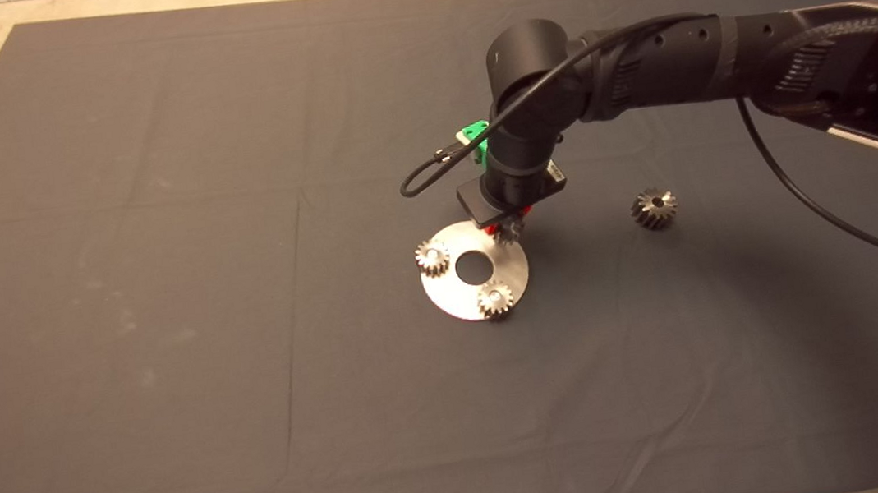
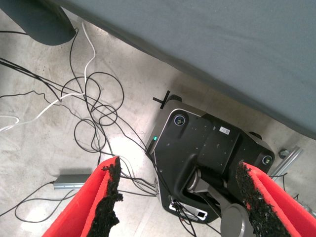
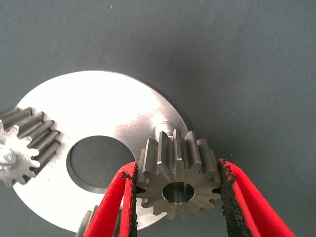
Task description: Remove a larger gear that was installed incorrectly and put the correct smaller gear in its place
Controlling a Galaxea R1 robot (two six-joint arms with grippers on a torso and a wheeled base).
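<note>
Steel teeth sit pinched between my right gripper (image 3: pixel 177 190)'s red fingers (image 3: pixel 116 207): the smaller gear (image 3: pixel 177 180), held over the round plate (image 1: pixel 455 278)'s two-o'clock edge. The larger gear (image 1: pixel 654 208) lies on the mat (image 1: pixel 165 311) at three o'clock, well apart. My left gripper (image 2: pixel 177 197) hangs parked, fingers spread, off the table.

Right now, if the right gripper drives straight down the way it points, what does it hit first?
Likely the plate. The right gripper holds the smaller gear in its fingers, just above the plate's bare pin. The gear looks slightly off the pin, so it may land on it or beside it; depth is unclear.
</note>
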